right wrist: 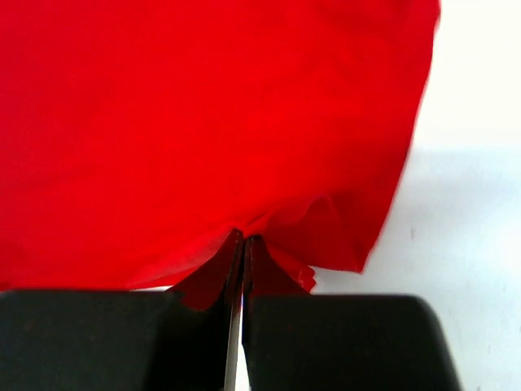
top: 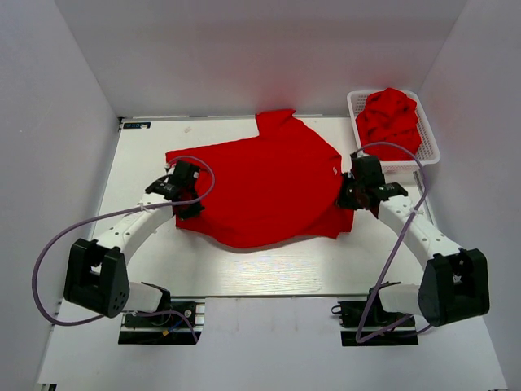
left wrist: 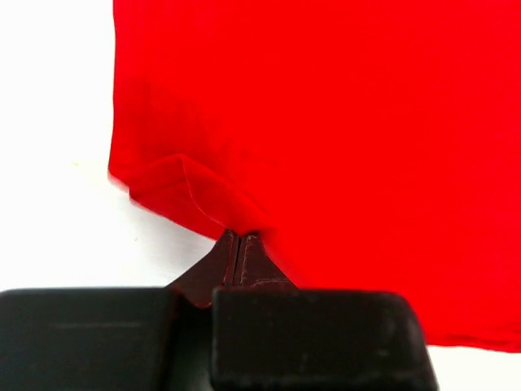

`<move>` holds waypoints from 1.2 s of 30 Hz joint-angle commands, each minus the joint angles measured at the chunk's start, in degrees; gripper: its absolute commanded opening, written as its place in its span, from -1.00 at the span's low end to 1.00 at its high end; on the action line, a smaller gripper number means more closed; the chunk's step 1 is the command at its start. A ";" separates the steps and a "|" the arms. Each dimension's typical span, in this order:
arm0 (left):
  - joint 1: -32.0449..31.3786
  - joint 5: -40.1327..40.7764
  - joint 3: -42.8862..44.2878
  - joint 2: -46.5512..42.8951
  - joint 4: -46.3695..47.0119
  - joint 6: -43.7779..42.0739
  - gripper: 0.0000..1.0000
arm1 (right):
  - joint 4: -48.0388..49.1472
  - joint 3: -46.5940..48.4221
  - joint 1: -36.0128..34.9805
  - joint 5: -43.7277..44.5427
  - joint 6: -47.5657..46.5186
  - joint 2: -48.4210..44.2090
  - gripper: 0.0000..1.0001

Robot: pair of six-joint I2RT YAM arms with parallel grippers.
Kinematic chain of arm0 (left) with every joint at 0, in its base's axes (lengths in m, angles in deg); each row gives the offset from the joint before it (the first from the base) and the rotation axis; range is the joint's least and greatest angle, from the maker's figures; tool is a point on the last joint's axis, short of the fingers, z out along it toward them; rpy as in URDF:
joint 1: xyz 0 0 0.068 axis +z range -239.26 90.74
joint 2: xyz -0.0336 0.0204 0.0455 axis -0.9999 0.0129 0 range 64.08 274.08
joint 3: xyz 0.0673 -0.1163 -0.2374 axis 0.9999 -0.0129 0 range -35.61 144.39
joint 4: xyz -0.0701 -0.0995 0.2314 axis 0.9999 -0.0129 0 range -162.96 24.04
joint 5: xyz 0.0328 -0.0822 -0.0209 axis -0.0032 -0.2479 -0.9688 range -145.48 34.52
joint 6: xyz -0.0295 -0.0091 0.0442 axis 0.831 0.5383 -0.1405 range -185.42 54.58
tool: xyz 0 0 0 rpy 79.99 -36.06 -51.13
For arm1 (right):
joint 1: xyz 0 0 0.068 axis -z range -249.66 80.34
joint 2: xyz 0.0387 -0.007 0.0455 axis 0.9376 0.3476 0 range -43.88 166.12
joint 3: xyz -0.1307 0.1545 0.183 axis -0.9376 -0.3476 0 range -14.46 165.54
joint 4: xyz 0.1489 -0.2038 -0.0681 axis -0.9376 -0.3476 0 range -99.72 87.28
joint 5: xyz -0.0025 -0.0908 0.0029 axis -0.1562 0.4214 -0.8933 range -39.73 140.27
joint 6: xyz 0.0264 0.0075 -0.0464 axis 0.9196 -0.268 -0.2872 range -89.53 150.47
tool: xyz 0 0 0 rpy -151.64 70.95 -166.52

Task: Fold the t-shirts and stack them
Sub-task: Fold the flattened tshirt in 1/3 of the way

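— Where is the t-shirt (top: pixel 260 183)?
— Spread on the tabletop (top: pixel 269 269). My left fingers (left wrist: pixel 221 265) pinch its left edge, my right fingers (right wrist: pixel 262 275) its right edge, both pairs pressed together on the fabric.

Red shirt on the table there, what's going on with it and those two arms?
Two robot arms are working on a plain bright red short-sleeved fabric t-shirt spread out on the white table. The left arm's fingers are shut on its left edge and the right arm's fingers on its right edge, each bunching a little cloth. More red shirts lie heaped in the white plastic lattice basket at the far right. No folded stack shows yet.
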 commanded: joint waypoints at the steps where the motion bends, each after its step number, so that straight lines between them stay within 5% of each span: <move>1: 0.76 3.06 4.67 0.26 -3.71 1.85 -1.00 | 3.33 6.41 0.19 0.87 -1.68 1.71 -1.00; 16: 8.40 2.81 13.64 10.29 -5.39 2.30 -1.00 | 6.14 22.93 1.51 5.53 -4.04 17.26 -1.00; 36: 14.83 -3.35 19.26 20.65 1.01 0.27 -1.00 | 6.75 39.37 4.15 0.09 -7.47 35.98 -1.00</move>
